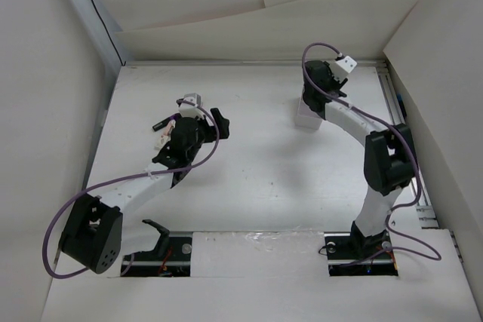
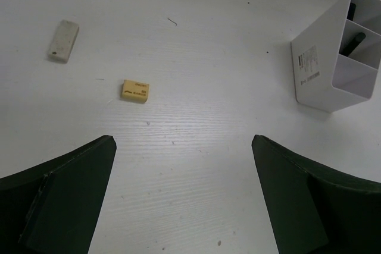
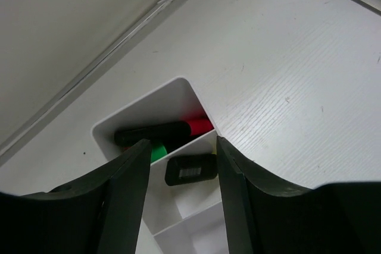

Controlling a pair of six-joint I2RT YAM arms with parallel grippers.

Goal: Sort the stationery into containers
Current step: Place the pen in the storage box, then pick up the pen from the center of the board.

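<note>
Starting at the left edge of the white table [image 1: 256, 179], I see a couple of slim pieces [image 1: 161, 123] just beside the left arm, too small in the top view for me to name. The left gripper [image 2: 184, 197] hangs over bare table with its fingers spread wide and nothing between them. In its wrist view a whitish eraser [image 2: 63, 41] lies far left and a tan eraser [image 2: 134, 90] sits nearer the middle, the two apart and both clear of the fingers.

Toward the far right corner stands the white divided box [image 1: 306, 118]. The right gripper [image 3: 181, 147] is directly above it, fingers apart and pinching nothing that I can see. They frame the end compartment, where a black marker [image 3: 199, 127] with a red cap lies across a green marker [image 3: 156, 152]. The next compartment holds a black piece with a barcode label [image 3: 190, 169] — I can't tell what it is.
</note>
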